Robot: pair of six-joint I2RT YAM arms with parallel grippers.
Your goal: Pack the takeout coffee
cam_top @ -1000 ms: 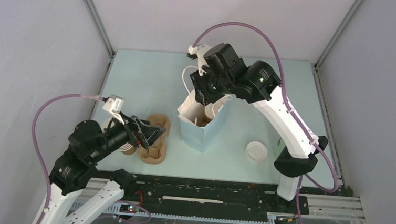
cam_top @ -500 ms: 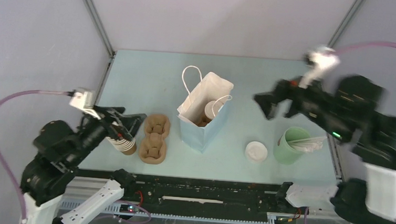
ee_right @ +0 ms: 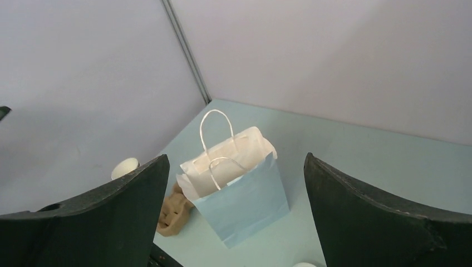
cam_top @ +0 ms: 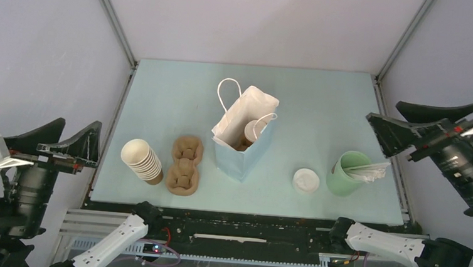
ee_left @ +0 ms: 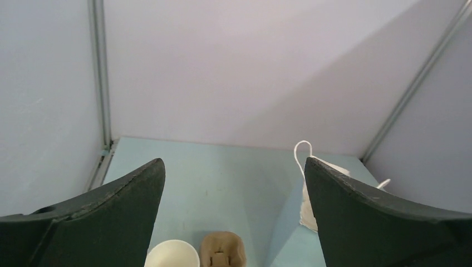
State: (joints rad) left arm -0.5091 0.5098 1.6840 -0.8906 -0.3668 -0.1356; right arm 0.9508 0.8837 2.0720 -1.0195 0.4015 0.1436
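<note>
The takeout coffee (cam_top: 251, 132), a small brown cup with a pale rim, stands inside the open white-and-blue paper bag (cam_top: 243, 148) at the table's middle. In the right wrist view the bag (ee_right: 245, 192) shows from the side and the cup is hidden inside it. My left gripper (cam_top: 81, 122) hangs open off the table's left edge, nothing between its fingers (ee_left: 234, 161). Off the right edge, my right gripper (cam_top: 383, 110) is open and empty too (ee_right: 236, 156). Both stand well apart from the bag.
A nested stack of brown cups (cam_top: 144, 160) lies left of a brown pulp carrier (cam_top: 184, 166). A white lid (cam_top: 306, 180) and a pale green cup with white sticks (cam_top: 349, 173) sit right of the bag. The walls enclose the table.
The right gripper left the bag's mouth, swung out to the far right and opened. The left arm pulled back from the cup stack and carrier to the far left.
</note>
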